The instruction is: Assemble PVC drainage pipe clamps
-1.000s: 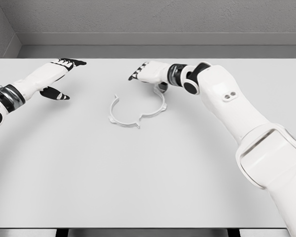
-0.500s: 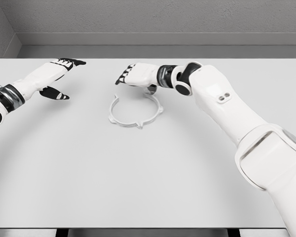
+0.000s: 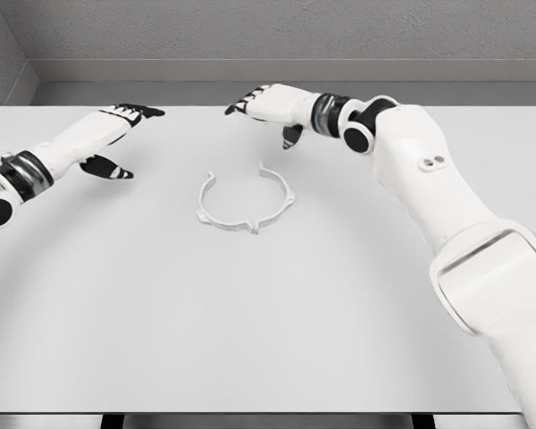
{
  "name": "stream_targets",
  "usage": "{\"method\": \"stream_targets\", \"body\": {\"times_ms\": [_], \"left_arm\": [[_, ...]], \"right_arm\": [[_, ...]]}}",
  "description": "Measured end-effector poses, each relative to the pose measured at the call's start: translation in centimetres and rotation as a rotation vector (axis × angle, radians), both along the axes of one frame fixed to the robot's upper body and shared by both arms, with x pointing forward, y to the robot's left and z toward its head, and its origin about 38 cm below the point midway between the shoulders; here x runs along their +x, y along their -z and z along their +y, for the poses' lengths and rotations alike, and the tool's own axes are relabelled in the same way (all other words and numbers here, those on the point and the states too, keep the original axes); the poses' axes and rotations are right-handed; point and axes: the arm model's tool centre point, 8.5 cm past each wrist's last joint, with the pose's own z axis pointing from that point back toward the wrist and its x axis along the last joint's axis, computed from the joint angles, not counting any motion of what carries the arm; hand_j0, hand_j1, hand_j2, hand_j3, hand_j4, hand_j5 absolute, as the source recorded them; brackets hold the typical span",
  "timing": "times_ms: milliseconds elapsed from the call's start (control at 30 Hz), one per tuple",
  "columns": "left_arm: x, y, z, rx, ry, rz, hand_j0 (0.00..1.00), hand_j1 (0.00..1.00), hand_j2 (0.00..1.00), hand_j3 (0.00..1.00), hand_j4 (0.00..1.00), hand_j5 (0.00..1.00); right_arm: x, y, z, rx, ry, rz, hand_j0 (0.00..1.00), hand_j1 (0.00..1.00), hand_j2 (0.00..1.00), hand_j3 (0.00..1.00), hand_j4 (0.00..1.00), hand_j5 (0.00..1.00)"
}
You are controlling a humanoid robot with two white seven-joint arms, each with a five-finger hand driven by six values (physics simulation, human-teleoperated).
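Note:
A white PVC pipe clamp ring [image 3: 247, 202] lies flat on the white table [image 3: 268, 313], near the middle and towards the back. It has a gap at its far side and small tabs around the rim. My right hand [image 3: 266, 109] hovers behind and above the ring, fingers spread, holding nothing, thumb hanging down. Far to the left, my left hand [image 3: 118, 137] rests over the table with fingers stretched out and empty, well clear of the ring.
A grey wall [image 3: 277, 36] rises behind the table's back edge. My right arm [image 3: 447, 232] runs diagonally from the lower right corner across the table's right side.
My right hand has lifted off the clamp ring and pulled back and up. The ring now lies free, its right half shifted slightly left. The left hand barely moved.

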Motion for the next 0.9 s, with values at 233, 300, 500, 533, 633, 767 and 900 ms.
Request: {"method": "stream_targets", "body": {"times_ms": [233,300,500,533,633,767,900], "left_arm": [[0.3,0.6,-3.8,0.026,0.089,0.013,1.0,1.0,1.0,1.0,1.0,1.0],[0.2,0.9,-4.4,0.031,0.104,0.02,1.0,1.0,1.0,1.0,1.0,1.0],[0.0,1.5,-5.3,0.037,0.126,0.033,1.0,1.0,1.0,1.0,1.0,1.0],[0.0,1.5,-5.4,0.038,0.127,0.033,1.0,1.0,1.0,1.0,1.0,1.0],[0.0,1.5,-5.6,0.038,0.132,0.033,1.0,1.0,1.0,1.0,1.0,1.0],[0.0,1.5,-6.0,0.036,0.14,0.032,1.0,1.0,1.0,1.0,1.0,1.0],[-0.1,1.9,-7.3,0.035,0.164,0.039,1.0,1.0,1.0,1.0,1.0,1.0]], "right_arm": [[-4.9,-5.4,-11.1,0.229,0.0,-0.143,1.0,1.0,1.0,1.0,1.0,1.0],[-8.7,-1.8,-15.2,0.234,0.018,-0.089,1.0,1.0,1.0,1.0,1.0,1.0],[-17.2,-1.9,-23.6,0.228,0.092,-0.145,1.0,1.0,1.0,1.0,1.0,1.0],[-17.6,-2.4,-24.8,0.232,0.114,-0.157,1.0,1.0,1.0,1.0,1.0,1.0],[-18.4,-3.9,-27.9,0.252,0.175,-0.189,1.0,1.0,1.0,1.0,1.0,1.0],[-18.6,-3.9,-29.8,0.267,0.223,-0.185,1.0,1.0,1.0,1.0,1.0,1.0],[-18.6,-3.9,-30.1,0.272,0.23,-0.185,1.0,1.0,1.0,1.0,1.0,1.0]]}}
